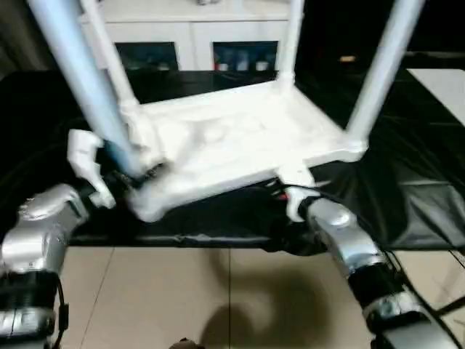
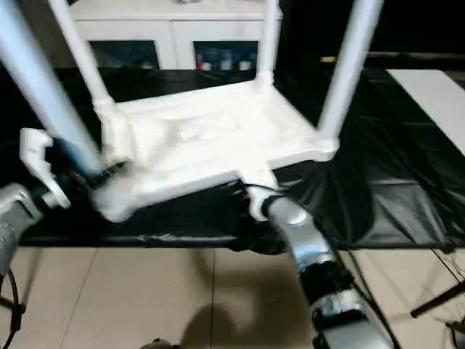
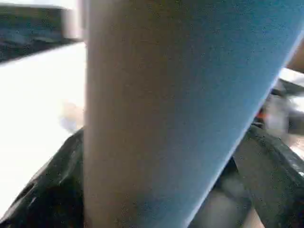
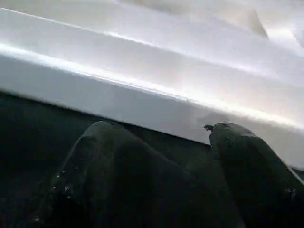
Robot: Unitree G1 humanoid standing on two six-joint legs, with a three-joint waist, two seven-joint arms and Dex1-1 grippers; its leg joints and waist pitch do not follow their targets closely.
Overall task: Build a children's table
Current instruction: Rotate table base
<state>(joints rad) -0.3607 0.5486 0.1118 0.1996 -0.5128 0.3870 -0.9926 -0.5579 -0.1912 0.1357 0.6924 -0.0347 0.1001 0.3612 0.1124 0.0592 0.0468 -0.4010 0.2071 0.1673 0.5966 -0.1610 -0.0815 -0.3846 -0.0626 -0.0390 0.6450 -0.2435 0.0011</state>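
The upper ends of the four long tapered white tube legs (image 1: 381, 69) are cut off by the top edge of the head views, so their tips cannot be seen. The left gripper (image 1: 127, 171) is mostly hidden behind the nearest leg (image 1: 80, 80), and the right gripper (image 1: 280, 190) is visible at the front edge of the white plastic rectangular tabletop (image 1: 240, 142). In the left wrist view, the nearest leg stands very close to the camera as a smooth round tube.

The left gripper is around the base of this nearest leg, beside the round corner socket (image 1: 145, 203); its jaws stand wide, and from the pictures I cannot tell if they press on the tube or only surround it. In the right wrist view, the two black fingers (image 4: 247, 166) of the right gripper are spread apart, just under the smooth white rim of the tabletop. Whether they touch the rim is hard to say; nothing is between them.

The tabletop lies upside down and tilted on a black wrinkled sheet (image 1: 407, 182) which covers the work surface, with all four legs standing up in its corner sockets. The ribs of its underside are blurred. Behind it stands a white cabinet with dark glass doors (image 1: 196, 43). In front is a pale tiled floor (image 1: 218, 298).
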